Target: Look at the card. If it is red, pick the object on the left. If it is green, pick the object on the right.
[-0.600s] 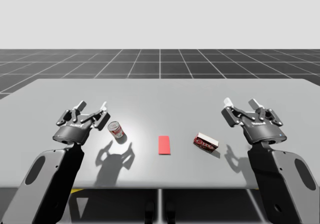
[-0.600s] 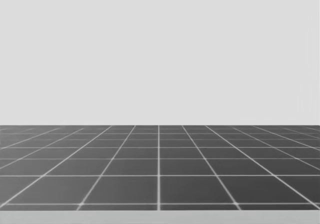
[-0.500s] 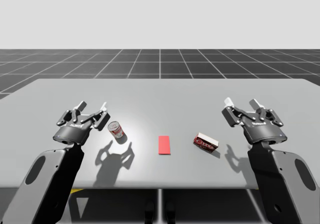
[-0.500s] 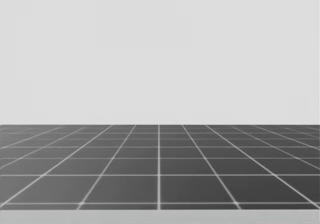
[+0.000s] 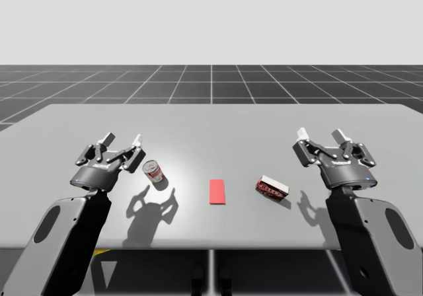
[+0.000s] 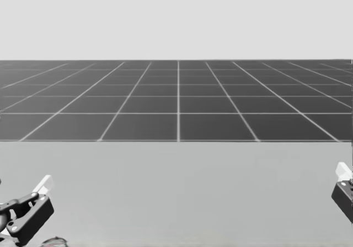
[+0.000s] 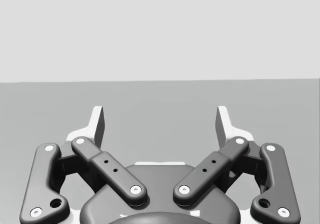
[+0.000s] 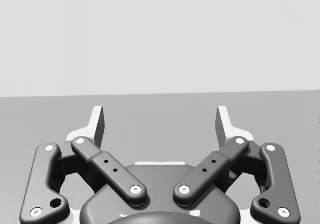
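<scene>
A red card (image 5: 217, 191) lies flat at the middle of the grey table (image 5: 211, 121). To its left a red and white can (image 5: 153, 171) stands tilted; to its right lies a dark red box (image 5: 271, 187). My left gripper (image 5: 122, 139) hovers open just left of the can, with nothing between its fingers (image 7: 97, 124). My right gripper (image 5: 320, 135) hovers open to the right of the box and behind it, also holding nothing. In both wrist views, the left gripper (image 7: 160, 126) and the right gripper (image 8: 160, 126) face bare table.
The table's far edge (image 6: 176, 141) meets a dark gridded floor (image 6: 176, 98). One left fingertip (image 6: 44, 183) and one right fingertip (image 6: 343, 171) show at the lower corners of the head view.
My head has turned downward, bringing the table and both grippers' tips into the head view. The arms, can, card and box have barely moved.
</scene>
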